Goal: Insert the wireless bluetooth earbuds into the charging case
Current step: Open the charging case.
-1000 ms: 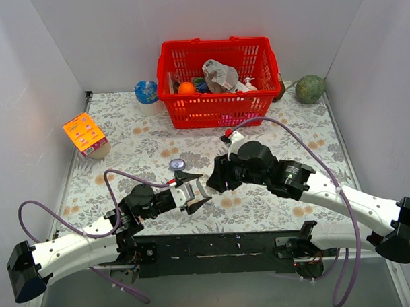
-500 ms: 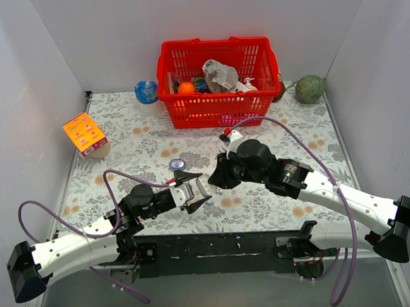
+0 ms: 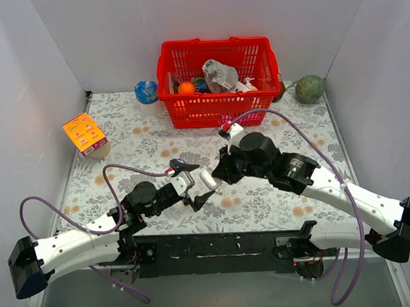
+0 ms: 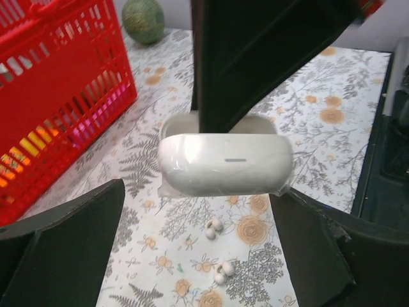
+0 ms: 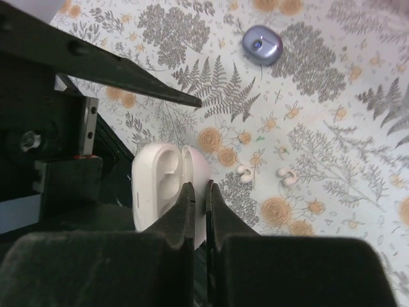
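Charging case point(image 4: 223, 163), white and hinged open, hangs well above the floral mat point(image 5: 332, 128) between your arms. Your right gripper point(image 5: 199, 187) is pressed together on the edge of its shell, probably so the empty sockets stay exposed. Your left gripper point(image 3: 195, 186) is spread wide on either side of the case without touching it, seemingly ready to steady it, while two whitish earbuds point(image 5: 245, 171) lie on the mat beneath.

Red basket point(image 3: 217, 107), orange box point(image 3: 84, 133)
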`<action>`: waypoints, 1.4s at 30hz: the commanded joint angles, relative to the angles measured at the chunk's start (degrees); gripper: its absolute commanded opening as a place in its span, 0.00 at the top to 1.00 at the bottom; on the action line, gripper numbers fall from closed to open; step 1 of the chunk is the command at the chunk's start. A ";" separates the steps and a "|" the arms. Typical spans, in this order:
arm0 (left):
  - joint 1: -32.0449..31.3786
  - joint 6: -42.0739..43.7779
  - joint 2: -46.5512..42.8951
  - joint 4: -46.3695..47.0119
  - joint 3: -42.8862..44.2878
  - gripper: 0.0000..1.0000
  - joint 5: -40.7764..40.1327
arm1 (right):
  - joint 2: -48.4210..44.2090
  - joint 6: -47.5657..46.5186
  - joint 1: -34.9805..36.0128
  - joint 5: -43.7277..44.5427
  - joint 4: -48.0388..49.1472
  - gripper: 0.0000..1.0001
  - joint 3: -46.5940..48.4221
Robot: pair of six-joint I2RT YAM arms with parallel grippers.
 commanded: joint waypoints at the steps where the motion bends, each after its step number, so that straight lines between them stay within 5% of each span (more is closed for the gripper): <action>1: 0.51 -5.33 -0.27 -2.16 1.89 0.02 -8.14 | -0.92 -11.11 -0.25 0.07 -4.62 0.99 7.10; 8: 0.68 -13.32 -1.94 -3.90 4.26 0.02 -7.46 | -2.24 -20.26 -0.16 0.42 -8.32 0.99 9.22; 13: 1.38 -15.70 -2.29 -9.98 8.39 0.03 13.24 | -4.87 -27.82 0.28 2.34 -7.27 0.99 7.47; 23: 11.21 -22.29 5.35 -7.10 12.35 0.28 34.19 | -8.57 -33.45 3.18 1.47 -3.22 0.99 6.58; 42: 15.01 -27.40 13.44 -0.66 16.39 0.33 42.92 | -5.85 -35.48 6.78 2.35 -2.97 0.99 7.29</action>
